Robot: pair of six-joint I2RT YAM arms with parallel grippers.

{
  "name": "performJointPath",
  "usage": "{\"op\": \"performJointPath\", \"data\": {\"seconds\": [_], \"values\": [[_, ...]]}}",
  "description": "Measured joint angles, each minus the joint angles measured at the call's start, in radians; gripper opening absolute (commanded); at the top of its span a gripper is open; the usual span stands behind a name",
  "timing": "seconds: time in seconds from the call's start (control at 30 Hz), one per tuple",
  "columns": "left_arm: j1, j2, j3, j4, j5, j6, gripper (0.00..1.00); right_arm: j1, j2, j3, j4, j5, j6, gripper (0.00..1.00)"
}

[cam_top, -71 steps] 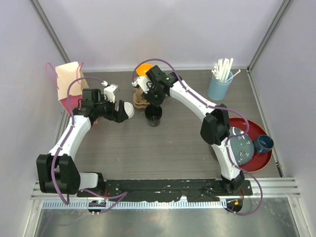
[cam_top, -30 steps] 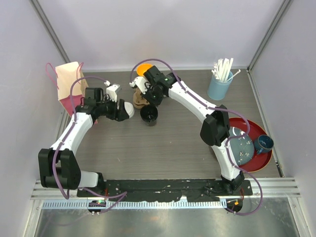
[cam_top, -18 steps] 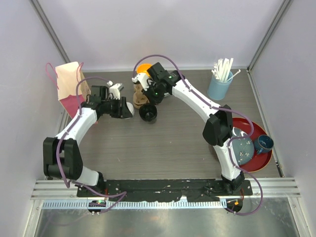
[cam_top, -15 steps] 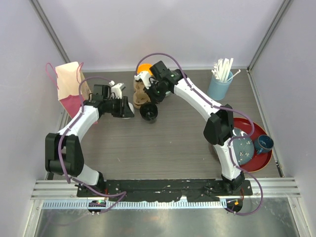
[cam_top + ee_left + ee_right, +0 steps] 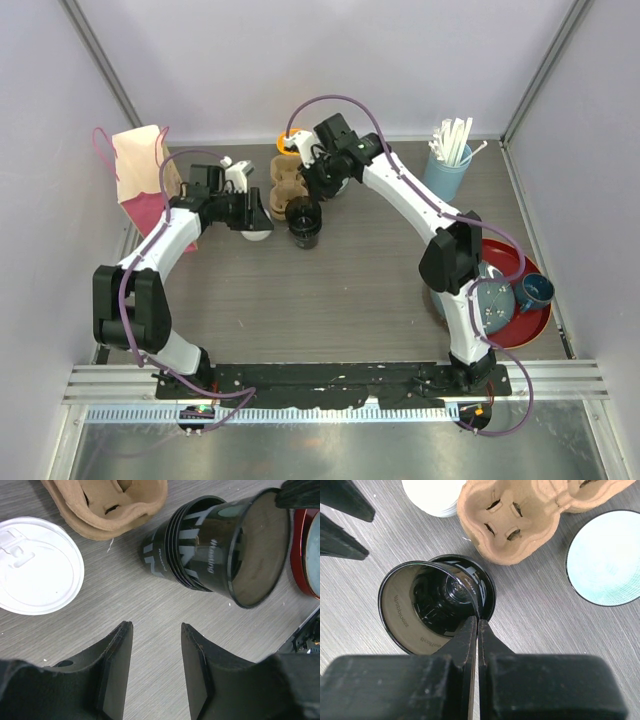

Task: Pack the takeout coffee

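Note:
A black takeout coffee cup point(image 5: 303, 218) with no lid on is held tilted above the table just in front of the brown pulp carrier point(image 5: 284, 181). My right gripper point(image 5: 477, 623) is shut on the cup's rim point(image 5: 407, 612), pinching the wall. In the left wrist view the cup point(image 5: 210, 550) leans with its open mouth turned to the right. A white lid point(image 5: 37, 565) lies flat on the table beside the carrier point(image 5: 107, 505). My left gripper point(image 5: 156, 629) hovers open over bare table near the lid point(image 5: 259, 233), with nothing between its fingers.
A pink-and-cream paper bag point(image 5: 140, 175) stands at the back left. A light-blue tumbler of straws point(image 5: 445, 172) is at the back right. At the right edge, a red tray point(image 5: 525, 322) carries a dark blue mug point(image 5: 533, 290). A pale round disc point(image 5: 605, 557) lies beside the carrier.
The left gripper has partly closed over bare table near the white lid. The right gripper has lifted the black cup.

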Motion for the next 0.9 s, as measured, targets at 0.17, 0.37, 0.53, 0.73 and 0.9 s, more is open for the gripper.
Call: {"op": "performJointPath", "data": {"seconds": [0.17, 0.37, 0.53, 0.73, 0.9], "values": [[0.000, 0.000, 0.008, -0.001, -0.021, 0.003, 0.49, 0.000, -0.047, 0.000, 0.009, 0.002, 0.024, 0.01], [0.000, 0.000, 0.019, -0.008, -0.040, 0.012, 0.49, 0.000, -0.107, 0.001, 0.017, 0.011, 0.037, 0.01], [0.000, 0.000, 0.022, -0.018, -0.062, 0.027, 0.50, 0.000, -0.137, 0.002, 0.018, 0.032, 0.056, 0.01], [0.000, -0.002, 0.039, -0.037, -0.121, 0.054, 0.52, 0.000, -0.223, -0.010, 0.012, 0.051, 0.118, 0.01], [0.000, -0.005, 0.051, -0.045, -0.189, 0.081, 0.53, 0.009, -0.435, -0.208, 0.059, 0.056, 0.208, 0.01]]}}
